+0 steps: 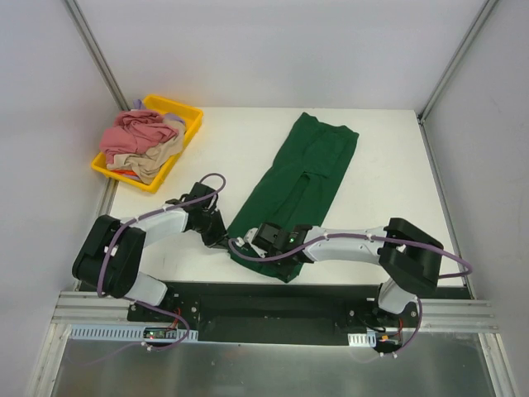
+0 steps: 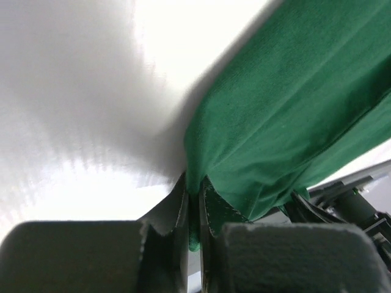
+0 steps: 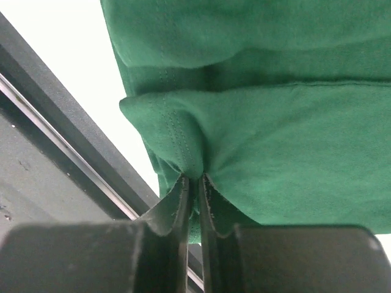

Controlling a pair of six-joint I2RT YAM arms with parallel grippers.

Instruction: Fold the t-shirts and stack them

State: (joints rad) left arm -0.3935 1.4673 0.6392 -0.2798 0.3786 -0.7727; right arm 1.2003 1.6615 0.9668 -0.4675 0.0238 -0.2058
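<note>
Dark green t-shirt is laid as a long strip from the near edge of the counter toward the far edge, its near end pinched by left claw and right claw, side by side.

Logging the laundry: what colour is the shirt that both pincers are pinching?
The t-shirt is dark green, clearest in the top external view.

Both arms reach forward and low, elbows bent, with their wrists close together. The left pincer has its fingers pressed tight on a fold of the dark green t-shirt. The right pincer, stretched leftward from its base, pinches the same cloth.
</note>
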